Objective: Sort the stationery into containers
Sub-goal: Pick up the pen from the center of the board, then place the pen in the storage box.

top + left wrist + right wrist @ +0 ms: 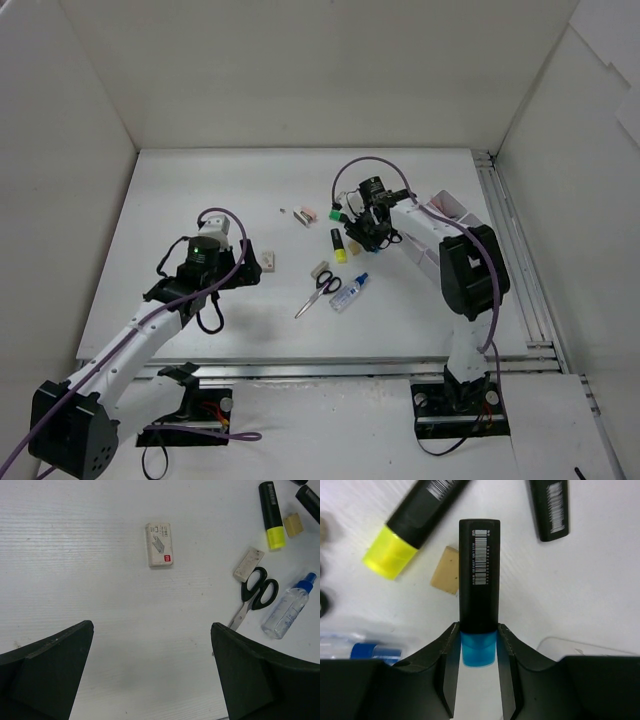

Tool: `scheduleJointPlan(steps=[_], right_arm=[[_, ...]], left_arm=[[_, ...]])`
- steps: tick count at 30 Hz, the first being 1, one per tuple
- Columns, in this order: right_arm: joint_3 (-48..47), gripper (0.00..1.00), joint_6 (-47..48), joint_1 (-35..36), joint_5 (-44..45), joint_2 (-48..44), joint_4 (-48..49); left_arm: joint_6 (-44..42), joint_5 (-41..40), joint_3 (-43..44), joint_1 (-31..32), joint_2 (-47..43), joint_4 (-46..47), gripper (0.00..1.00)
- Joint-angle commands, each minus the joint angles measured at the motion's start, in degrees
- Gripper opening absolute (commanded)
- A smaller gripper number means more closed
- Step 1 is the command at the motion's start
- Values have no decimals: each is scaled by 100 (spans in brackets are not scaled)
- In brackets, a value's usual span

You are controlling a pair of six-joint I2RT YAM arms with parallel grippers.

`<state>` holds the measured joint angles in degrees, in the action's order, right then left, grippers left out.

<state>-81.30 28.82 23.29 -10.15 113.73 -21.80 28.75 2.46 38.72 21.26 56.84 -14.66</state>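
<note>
Stationery (322, 287) lay mid-table, with the tray (452, 208) just to its right. Left gripper (151, 630) hung spread wide and empty. Right gripper (478, 627) pinched the blue highlighter (479, 570) at its cap. A straight lift looked best to me, clear of the eraser (445, 570) beside it.

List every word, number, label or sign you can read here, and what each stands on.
No text can be read.
Barcode with a digit row on the blue highlighter: too small to read.
Barcode on the yellow highlighter: blurred.
Barcode on the dark marker body: digits unreadable.
Printed drawing and red logo on the small white box: lettering too small to read.
</note>
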Motion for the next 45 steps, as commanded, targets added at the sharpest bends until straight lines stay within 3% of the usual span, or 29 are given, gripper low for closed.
scheduleJointPlan(steps=[1, 3, 11, 20, 29, 35, 43, 45], right_arm=[[-53, 3, 335, 246, 434, -1115, -96], [-97, 3, 720, 334, 610, -1467, -358], [-852, 1, 2811, 659, 2956, -2118, -2054], [-1502, 1, 3200, 651, 5584, -1873, -3671], [-1310, 3, 2972, 98, 5138, -2083, -4673], [-827, 3, 3349, -429, 4628, -2461, -4508], [-739, 3, 3613, -922, 4504, -2383, -4482], [-677, 3, 3683, -905, 4827, -2277, -4421]], left_arm=[[-10, 132, 127, -43, -102, 340, 99], [16, 202, 83, -43, -155, 358, 99], [8, 387, -22, -43, -340, 402, 99], [8, 80, 92, -43, -349, 182, 100], [43, -79, 250, -43, -217, 86, 99], [-10, -53, 347, -43, -86, 59, 99], [43, -175, 364, -43, 20, 209, 99], [17, -219, 452, -43, 55, 191, 99]])
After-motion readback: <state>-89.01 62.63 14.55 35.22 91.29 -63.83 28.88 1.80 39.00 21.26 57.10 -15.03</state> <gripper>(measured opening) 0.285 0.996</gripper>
